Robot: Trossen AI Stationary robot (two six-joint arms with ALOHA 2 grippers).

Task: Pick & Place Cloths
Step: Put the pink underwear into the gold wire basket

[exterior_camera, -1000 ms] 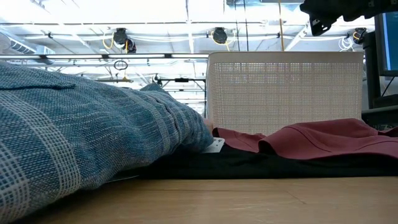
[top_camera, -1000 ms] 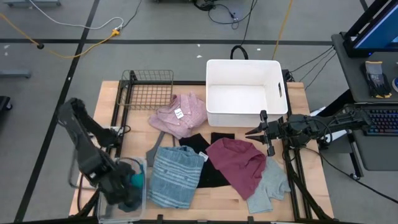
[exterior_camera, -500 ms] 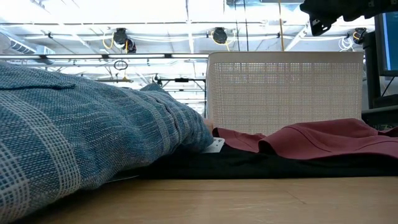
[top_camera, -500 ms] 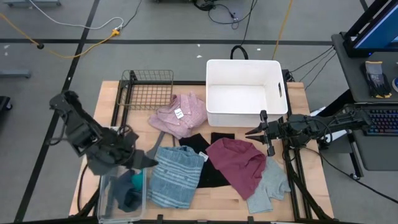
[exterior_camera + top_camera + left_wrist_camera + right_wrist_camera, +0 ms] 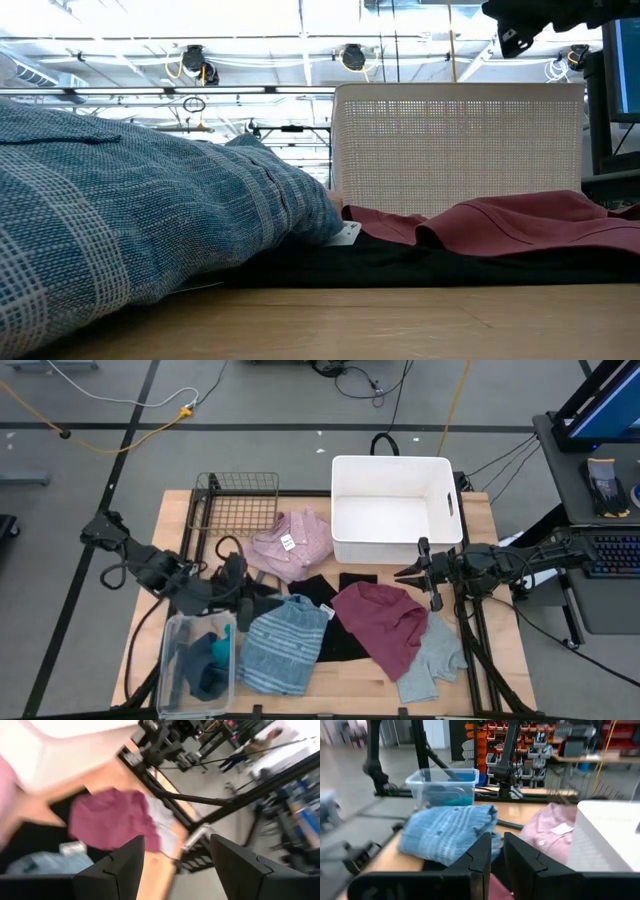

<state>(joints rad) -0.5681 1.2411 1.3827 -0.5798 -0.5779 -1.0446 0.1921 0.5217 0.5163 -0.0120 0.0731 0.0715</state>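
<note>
Left gripper [image 5: 240, 585]: jaws apart, nothing between them, hanging over the counter [image 5: 170, 530] between the clear bin [image 5: 172, 660] and the pink shirt [image 5: 300, 540], just beside the far-left corner of the blue striped cloth [image 5: 280, 645]. In the left wrist view its two fingers [image 5: 120, 865] stand wide, with the maroon cloth [image 5: 110, 820] showing beyond them.

Right gripper [image 5: 412, 572]: jaws nearly together, holding nothing, poised beside the front right corner of the white basket [image 5: 345, 470] and above the far edge of the maroon cloth [image 5: 385, 620]. The right wrist view shows only a narrow slit between its fingers [image 5: 480, 855].

Cloths, high view:
- pink shirt with white tag, lying in front of the wire rack [image 5: 240, 500], touching the white basket's left front corner.
- blue striped cloth, front centre-left, just right of the clear bin.
- black cloth [image 5: 335, 640], under the maroon piece and partly under the blue striped one.
- grey cloth [image 5: 432, 660], front right, partly under the maroon one.
- teal cloth [image 5: 210, 655] and a dark blue piece [image 5: 195, 675], inside the clear bin.

White basket: no cloth seen inside.
</note>
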